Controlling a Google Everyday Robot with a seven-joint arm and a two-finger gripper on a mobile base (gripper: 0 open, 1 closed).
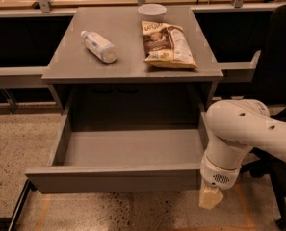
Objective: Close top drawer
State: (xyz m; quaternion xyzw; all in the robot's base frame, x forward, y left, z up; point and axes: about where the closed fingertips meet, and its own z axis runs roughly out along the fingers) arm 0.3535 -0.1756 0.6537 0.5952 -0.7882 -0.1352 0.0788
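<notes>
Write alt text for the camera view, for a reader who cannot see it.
A grey cabinet's top drawer stands pulled wide open, and the gripper of the white robot arm hangs just outside the right end of its front panel. On the cabinet top are a plastic bottle, a snack bag and a small white bowl.
</notes>
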